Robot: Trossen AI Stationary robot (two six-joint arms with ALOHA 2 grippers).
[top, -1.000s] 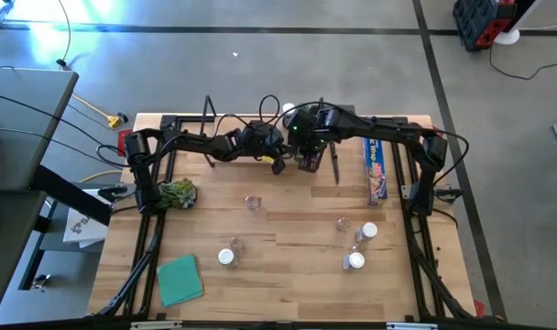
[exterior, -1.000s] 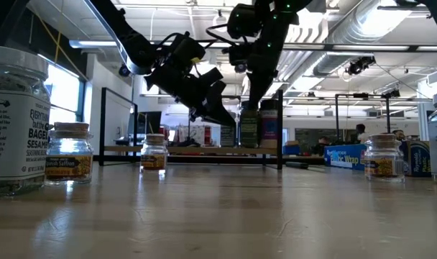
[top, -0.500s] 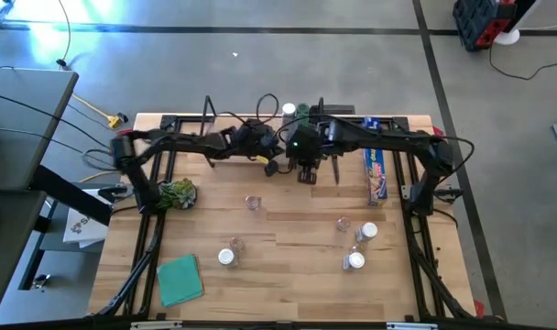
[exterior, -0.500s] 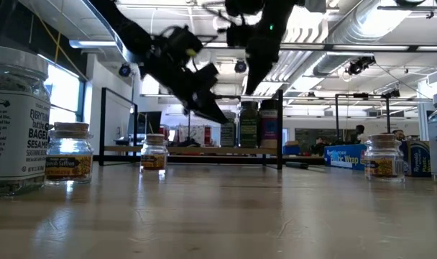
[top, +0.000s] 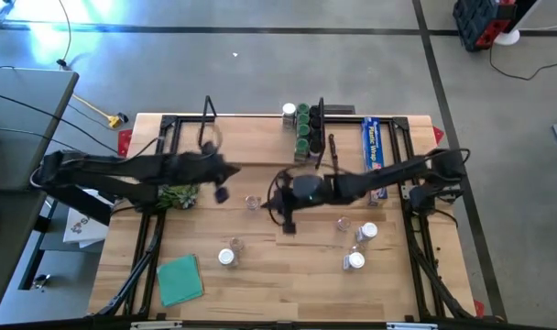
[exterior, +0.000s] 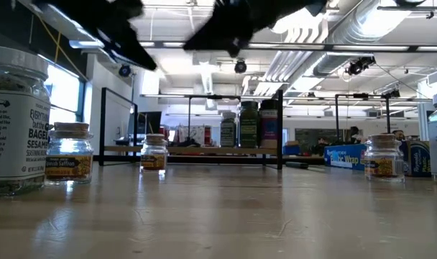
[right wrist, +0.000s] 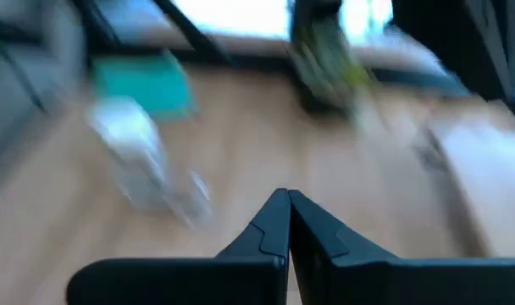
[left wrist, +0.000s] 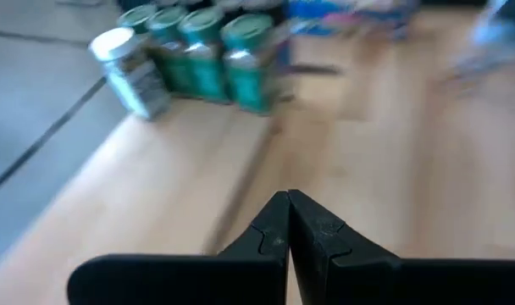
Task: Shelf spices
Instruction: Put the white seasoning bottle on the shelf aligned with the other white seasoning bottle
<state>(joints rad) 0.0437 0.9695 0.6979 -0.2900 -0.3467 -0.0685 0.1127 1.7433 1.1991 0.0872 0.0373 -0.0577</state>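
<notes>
Several spices with green lids [top: 303,128] and one with a white lid [top: 289,110] stand in a row at the right end of the shelf [top: 256,139], beside its black wire frame [top: 321,110]; the left wrist view shows them too [left wrist: 198,51]. Loose spices [top: 252,202] [top: 367,232] [top: 226,258] stand on the table. My left gripper [top: 222,193] hangs shut over the table left of the middle [left wrist: 289,203]. My right gripper [top: 286,225] hangs shut over the middle [right wrist: 289,203]. Neither holds anything.
A blue wrap box [top: 375,151] lies at the far right, a green leafy bunch [top: 178,192] at the left and a green cloth [top: 180,278] at the near left. In the low view, jars [exterior: 69,155] [exterior: 384,156] stand close on both sides.
Both grippers have drawn away from the shelf, staying shut. My left gripper has swung toward the table's left edge and risen. My right gripper has moved toward the near edge and tipped from pointing down to nearer level. The jars on the shelf have stayed put.
</notes>
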